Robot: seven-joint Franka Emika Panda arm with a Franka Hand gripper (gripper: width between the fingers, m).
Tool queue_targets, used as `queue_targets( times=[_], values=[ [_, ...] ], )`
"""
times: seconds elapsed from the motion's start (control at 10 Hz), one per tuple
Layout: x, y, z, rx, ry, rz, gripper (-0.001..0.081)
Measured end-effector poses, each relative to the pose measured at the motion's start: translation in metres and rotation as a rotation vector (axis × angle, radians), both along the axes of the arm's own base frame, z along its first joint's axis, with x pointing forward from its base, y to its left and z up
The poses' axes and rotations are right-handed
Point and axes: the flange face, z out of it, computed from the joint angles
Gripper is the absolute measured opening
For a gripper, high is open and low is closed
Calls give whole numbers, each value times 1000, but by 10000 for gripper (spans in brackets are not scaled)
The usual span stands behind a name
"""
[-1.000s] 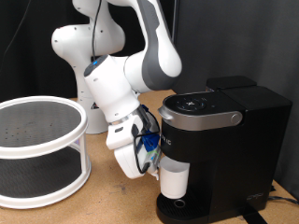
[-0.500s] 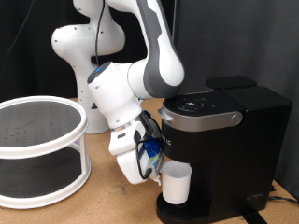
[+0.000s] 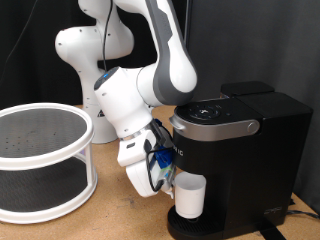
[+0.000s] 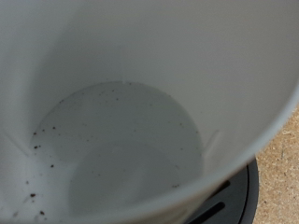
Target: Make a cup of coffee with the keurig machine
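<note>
The cup [image 3: 190, 197] stands upright on the round drip tray [image 3: 190, 226] at the foot of the keurig machine [image 3: 240, 150], under the overhanging brew head, on the exterior view's left side of the black body. In the wrist view the cup [image 4: 131, 112] fills nearly the whole picture: its white inside is dry, with only dark specks on the bottom, and a sliver of the black drip tray [image 4: 234, 191] shows past its rim. So there is no coffee in it yet.

As a judgement, the placing of the cup under the spout looks done or almost done, while the brewing itself has not started. The silver-grey lid handle [image 3: 215, 127] lies down and the lid appears closed; whether a pod is inside cannot be seen, and nothing shows that a button has been pressed.

The end effector [image 3: 160, 178] hangs just to the exterior view's left of the cup, right beside it, low over the wooden bench [image 3: 110, 215]. Its fingers are most likely clamped on the cup.

Well apart at the exterior view's far left stands a white two-tier round rack [image 3: 40, 160].
</note>
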Motion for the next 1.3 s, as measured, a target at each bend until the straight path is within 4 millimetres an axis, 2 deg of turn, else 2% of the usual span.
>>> queue_targets(
  times=[0.1,0.2,0.3,0.4,0.5,0.6,0.7,0.8,0.9,1.0,1.3],
  values=[
    [0,0,0,0,0,0,63],
    [0,0,0,0,0,0,196],
    [0,0,0,0,0,0,196],
    [0,0,0,1,1,-1,331],
    [0,-1,0,3,2,-8,516],
    [1,-3,3,4,0,-22,516],
    [2,-8,8,12,1,-41,651],
    [1,-15,16,34,3,-49,651],
    [-1,-23,24,57,8,-46,774],
    [-4,-33,32,66,19,-43,798],
    [-15,-63,55,56,58,-44,800]
  ],
)
